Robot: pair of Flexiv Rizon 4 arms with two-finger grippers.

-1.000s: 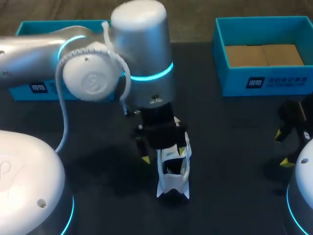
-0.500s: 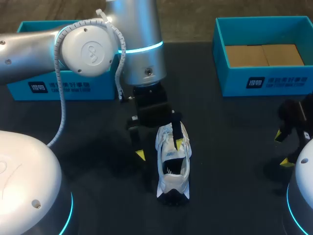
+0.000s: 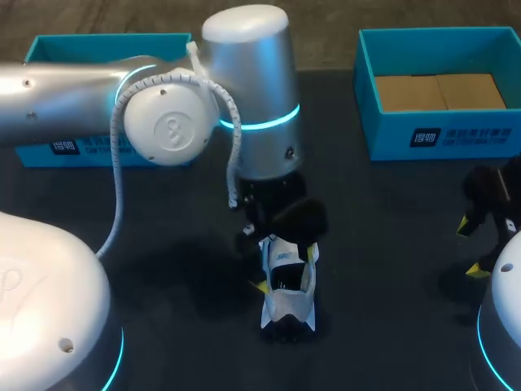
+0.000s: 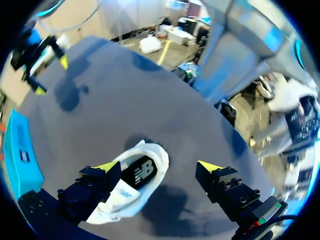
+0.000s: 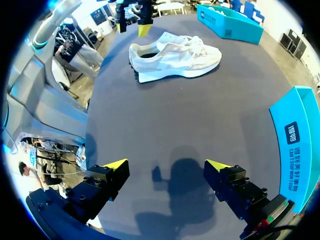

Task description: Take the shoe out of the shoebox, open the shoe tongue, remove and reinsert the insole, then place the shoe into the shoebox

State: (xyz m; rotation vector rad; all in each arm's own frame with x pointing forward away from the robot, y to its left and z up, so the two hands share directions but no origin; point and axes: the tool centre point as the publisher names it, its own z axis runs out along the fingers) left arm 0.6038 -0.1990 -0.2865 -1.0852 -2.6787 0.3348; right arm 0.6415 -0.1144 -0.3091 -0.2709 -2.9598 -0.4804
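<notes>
White and low, the shoe (image 3: 286, 285) is lying out on the dark table (image 3: 163, 244), near its middle, well apart from the blue shoebox (image 3: 440, 134) at the far right and from the second blue box (image 3: 106, 38) that is showing behind the left arm. So the first step looks done to me.

The left gripper (image 4: 159, 167) is hanging just over the shoe with its two fingers spread wide, and it is holding nothing. In the left wrist view one yellow-tipped finger is standing over the shoe's side, while the other is standing over bare table beside it. I cannot tell if the near finger is touching the shoe. Inside the opening a dark insole (image 4: 140, 172) is showing, so I am judging that it is not taken out yet.

The right gripper (image 5: 166, 164) is waiting near the right edge of the table, well apart from the shoe, fingers also wide apart and empty.

I am thinking the step in hand is the opening of the tongue, or the reach for the insole. The next move is calling for one finger to go into the opening and the fingers to close on the tongue or the insole edge. The shoe is light, so it is probably needing a hold from the other arm.
</notes>
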